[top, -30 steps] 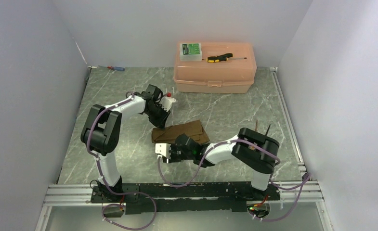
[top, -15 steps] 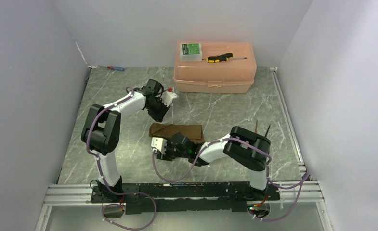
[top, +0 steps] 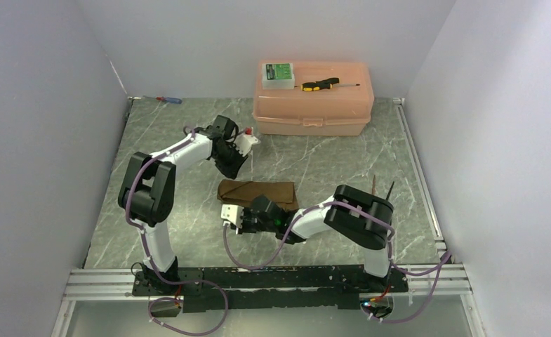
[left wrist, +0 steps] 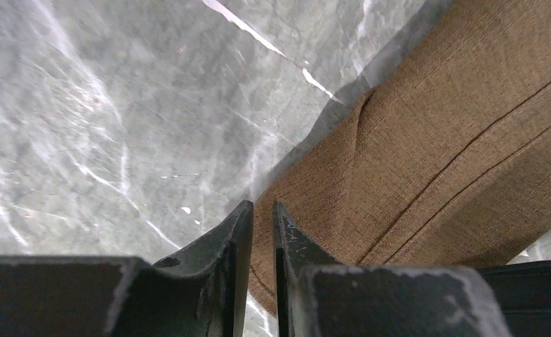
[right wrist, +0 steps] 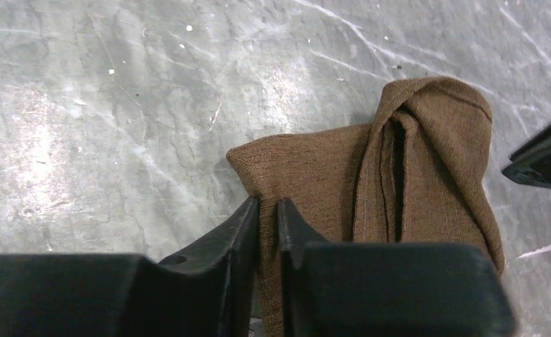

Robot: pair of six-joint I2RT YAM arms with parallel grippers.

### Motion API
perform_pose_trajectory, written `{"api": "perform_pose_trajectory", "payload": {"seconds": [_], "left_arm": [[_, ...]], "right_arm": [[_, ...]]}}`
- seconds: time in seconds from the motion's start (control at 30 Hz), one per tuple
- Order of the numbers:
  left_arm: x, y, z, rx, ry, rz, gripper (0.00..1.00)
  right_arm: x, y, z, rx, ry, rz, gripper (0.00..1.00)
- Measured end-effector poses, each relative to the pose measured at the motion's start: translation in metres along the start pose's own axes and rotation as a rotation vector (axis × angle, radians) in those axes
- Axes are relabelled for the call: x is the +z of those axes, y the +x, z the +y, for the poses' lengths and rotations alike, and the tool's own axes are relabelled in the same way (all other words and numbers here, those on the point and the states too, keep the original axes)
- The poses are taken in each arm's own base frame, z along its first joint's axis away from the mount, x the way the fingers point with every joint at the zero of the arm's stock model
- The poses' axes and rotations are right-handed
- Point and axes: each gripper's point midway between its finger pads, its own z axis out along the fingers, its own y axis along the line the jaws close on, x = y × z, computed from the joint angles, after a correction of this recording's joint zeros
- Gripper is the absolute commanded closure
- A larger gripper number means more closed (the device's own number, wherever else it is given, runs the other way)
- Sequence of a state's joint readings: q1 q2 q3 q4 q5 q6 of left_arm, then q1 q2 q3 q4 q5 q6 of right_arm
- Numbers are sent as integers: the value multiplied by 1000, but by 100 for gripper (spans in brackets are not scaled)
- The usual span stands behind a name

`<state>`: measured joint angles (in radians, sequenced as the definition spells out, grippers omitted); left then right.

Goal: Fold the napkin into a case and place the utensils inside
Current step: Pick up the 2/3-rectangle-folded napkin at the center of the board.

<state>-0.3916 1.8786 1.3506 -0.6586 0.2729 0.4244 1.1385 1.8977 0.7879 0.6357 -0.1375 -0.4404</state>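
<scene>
Grey-green marbled tabletop carries everything in view. At its far left corner, against the back wall, lies a small blue-and-red screwdriver.

Right of that, the left gripper hangs over the table just beyond the far left corner of the dark-brown woven cloth napkin. In the left wrist view its black fingers are drawn almost together, with only a narrow slit between them. The napkin shows past them as a folded band with two straight layered edges. From above, this gripper looks clear of the cloth.

The right gripper sits at the napkin's near left corner. Its wrist view shows the fingers pressed close with the cloth's near edge running between them, so it is pinching the napkin. Just right of that pinch, the cloth's end is bunched into a rounded, upright fold with a dark slot down its middle.

The napkin itself lies mid-table as a narrow rectangle stretched left to right, flat apart from that end.

Farther right, against the back wall, stands a pink plastic box with its lid down. On the lid rest a small green-and-white case and, beside it to the right, a yellow-and-black screwdriver.
</scene>
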Motion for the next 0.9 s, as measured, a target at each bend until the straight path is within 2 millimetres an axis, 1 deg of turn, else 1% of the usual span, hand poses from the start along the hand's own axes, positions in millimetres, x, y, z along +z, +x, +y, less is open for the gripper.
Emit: {"api": "perform_pose_trajectory", "payload": {"seconds": [0.1, 0.23, 0.43, 0.53, 0.67, 0.73, 0.8, 0.9], "left_arm": [[7, 13, -4, -7, 12, 24, 78], [15, 29, -10, -15, 26, 51, 78], [17, 28, -9, -9, 18, 37, 78], [16, 28, -9, -6, 15, 31, 78], [16, 27, -9, -1, 14, 29, 78], [16, 27, -9, 1, 13, 28, 78], [16, 27, -9, 2, 11, 29, 78], [16, 27, -9, 2, 10, 30, 78]], "right_arm": [[1, 3, -4, -9, 25, 8, 100], [1, 2, -9, -4, 52, 9, 100], [1, 3, -13, 78, 61, 5, 100], [-2, 5, -25, 157, 79, -9, 100], [-12, 4, -57, 293, 129, -61, 100], [-16, 3, -68, 353, 139, -90, 100], [-18, 2, -74, 404, 135, -111, 100], [-19, -2, -72, 468, 104, -140, 100]]}}
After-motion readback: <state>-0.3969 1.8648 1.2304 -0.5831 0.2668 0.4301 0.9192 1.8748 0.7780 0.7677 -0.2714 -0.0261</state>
